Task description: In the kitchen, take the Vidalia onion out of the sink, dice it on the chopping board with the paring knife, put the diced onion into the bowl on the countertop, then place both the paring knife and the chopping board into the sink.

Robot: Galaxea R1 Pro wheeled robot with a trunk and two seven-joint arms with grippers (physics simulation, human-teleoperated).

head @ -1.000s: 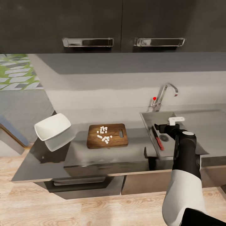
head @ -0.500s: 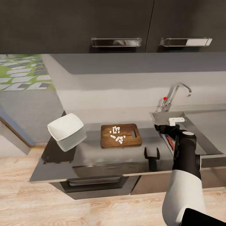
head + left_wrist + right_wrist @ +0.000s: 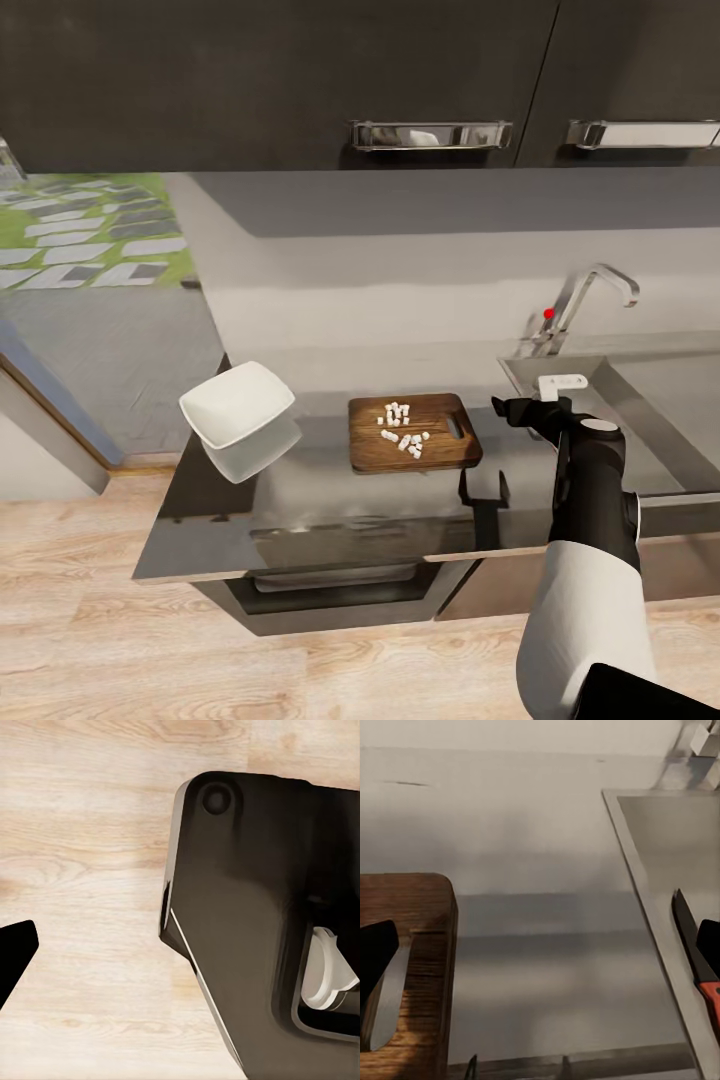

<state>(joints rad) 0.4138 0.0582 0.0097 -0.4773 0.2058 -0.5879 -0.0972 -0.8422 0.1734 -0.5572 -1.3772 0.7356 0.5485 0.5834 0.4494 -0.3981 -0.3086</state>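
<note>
Hovering at the sink's edge with fingers spread and empty, the right gripper [image 3: 527,412] had the paring knife [image 3: 699,969] lying in the sink [image 3: 640,395] beside it. Judging by that, the diced onion [image 3: 402,429] on the chopping board [image 3: 414,432], just left, needed moving to the bowl [image 3: 236,403] next.

Your right arm [image 3: 592,500] covers part of the sink [image 3: 640,400], whose far side runs off the head view's edge. The paring knife [image 3: 695,958] lies in the sink, seen from your right wrist, its red handle cut off by the picture's border. The chopping board [image 3: 405,967] is cropped there too, with one dark fingertip [image 3: 375,952] overlapping it. On the board, the diced onion [image 3: 402,429] pieces are small white cubes. Your left wrist view shows a dark body [image 3: 255,930] you cannot identify.
</note>
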